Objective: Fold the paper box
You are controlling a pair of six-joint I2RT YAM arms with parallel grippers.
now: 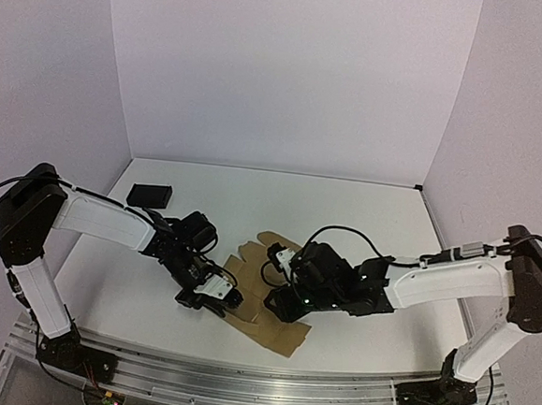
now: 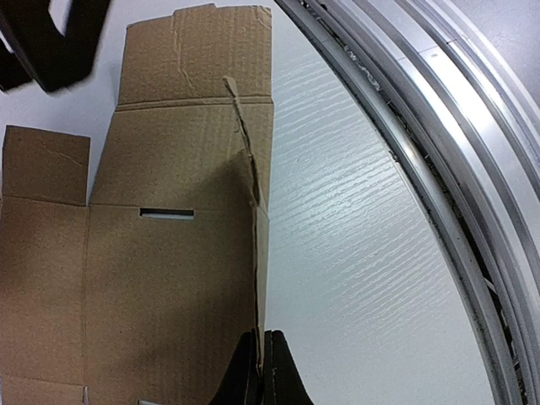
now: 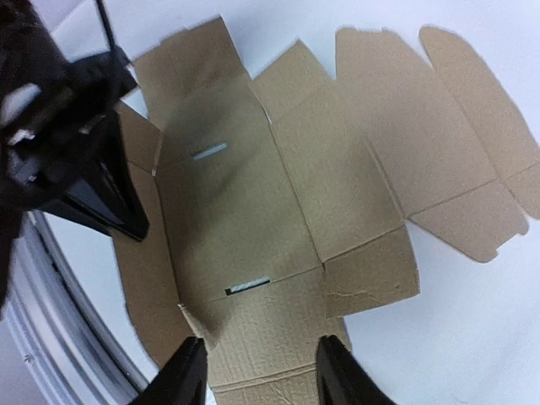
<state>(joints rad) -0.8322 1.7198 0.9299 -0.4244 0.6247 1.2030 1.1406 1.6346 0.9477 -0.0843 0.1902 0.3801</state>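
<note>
Cardboard is all there is so far: the paper box [image 1: 284, 335] is not yet a box, only a creased, die-cut sheet lying spread on the table [image 1: 364, 219] between my two arms.

My left gripper [image 2: 260, 373] sits at the sheet's long side edge and is clenched on it. In the left wrist view, the side flap [image 2: 246, 194] stands up on its crease and its thin edge runs straight into my closed fingers. I judge that I hold it there because this wall must rise first, and the pinch also stops the sheet from sliding.

My right gripper [image 3: 257, 375] hangs over the sheet's end panel [image 3: 270, 342] with its jaws released. The two fingers [image 3: 181, 371] stand apart on either side of that panel and grasp nothing. That places them ready to take the panel beyond the near slot [image 3: 247, 287] and tip it up toward the raised wall.

The far slot [image 3: 209, 152] and the rounded flaps [image 3: 472, 110] on the sheet's other side lie flat and untouched, so most of the folding remains. A small black block [image 1: 149, 195] rests well apart from the sheet, beyond its left side, and plays no part.
</note>
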